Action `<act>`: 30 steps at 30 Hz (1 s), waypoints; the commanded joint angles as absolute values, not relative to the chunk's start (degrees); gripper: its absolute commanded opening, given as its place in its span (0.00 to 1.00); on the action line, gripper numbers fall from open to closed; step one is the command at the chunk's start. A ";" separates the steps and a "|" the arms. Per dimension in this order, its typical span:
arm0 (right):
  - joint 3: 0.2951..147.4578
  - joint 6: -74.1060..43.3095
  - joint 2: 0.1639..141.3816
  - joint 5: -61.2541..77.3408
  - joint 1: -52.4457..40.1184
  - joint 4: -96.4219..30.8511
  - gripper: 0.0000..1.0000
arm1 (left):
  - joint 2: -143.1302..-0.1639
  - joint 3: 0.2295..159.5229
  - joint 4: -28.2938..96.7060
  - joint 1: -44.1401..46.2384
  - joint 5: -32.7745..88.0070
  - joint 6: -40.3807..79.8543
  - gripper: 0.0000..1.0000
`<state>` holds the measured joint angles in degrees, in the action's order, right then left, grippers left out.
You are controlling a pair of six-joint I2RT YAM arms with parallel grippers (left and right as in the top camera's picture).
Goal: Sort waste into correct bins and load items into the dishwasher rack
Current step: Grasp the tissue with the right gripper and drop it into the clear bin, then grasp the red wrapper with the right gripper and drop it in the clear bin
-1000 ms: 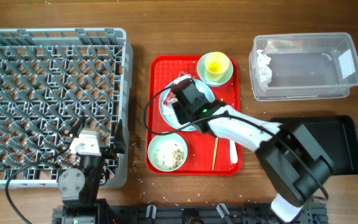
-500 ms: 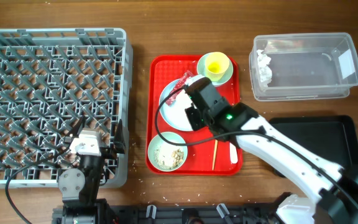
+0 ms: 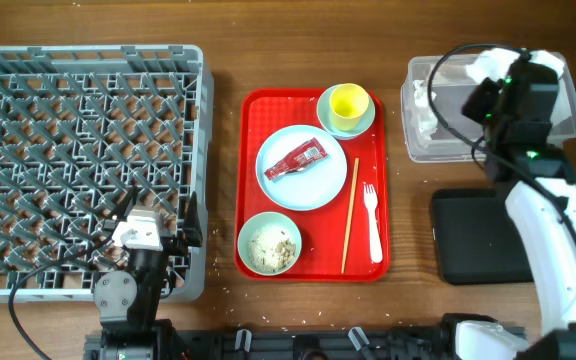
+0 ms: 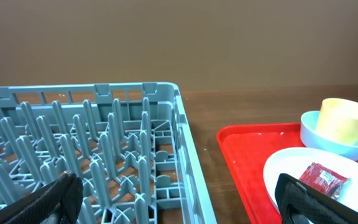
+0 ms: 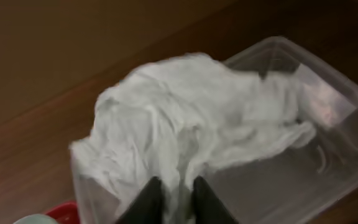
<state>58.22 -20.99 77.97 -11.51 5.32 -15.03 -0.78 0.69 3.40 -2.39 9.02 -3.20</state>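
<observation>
My right gripper (image 3: 490,88) (image 5: 174,190) is shut on crumpled white tissue (image 3: 488,62) (image 5: 185,118) and holds it over the clear tub (image 3: 498,125) (image 5: 328,81). Another tissue (image 3: 424,105) lies in the tub's left end. The red sachet (image 3: 298,158) (image 4: 322,177) lies on the pale plate (image 3: 313,185). A bowl with rice scraps (image 3: 269,243), a yellow cup (image 3: 348,102) in a second bowl, a white fork (image 3: 371,215) and a chopstick (image 3: 349,215) are on the red tray (image 3: 258,110). My left gripper (image 3: 155,215) (image 4: 179,205) is open over the grey rack (image 3: 83,100) (image 4: 135,137).
The black tray (image 3: 478,240) lies below the tub, under my right arm. Small white crumbs dot the table near the rack's right edge. The red tray sits between the rack and the two bins.
My right arm has swung from the plate on the red tray to above the clear tub, carrying the tissue. The plate, fork and chopstick are now uncovered. The left arm has not moved.
</observation>
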 commanded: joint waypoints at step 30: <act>58.48 -70.74 107.33 -8.54 -39.42 -6.52 0.48 | -0.38 0.32 3.46 -2.24 9.34 -4.10 1.00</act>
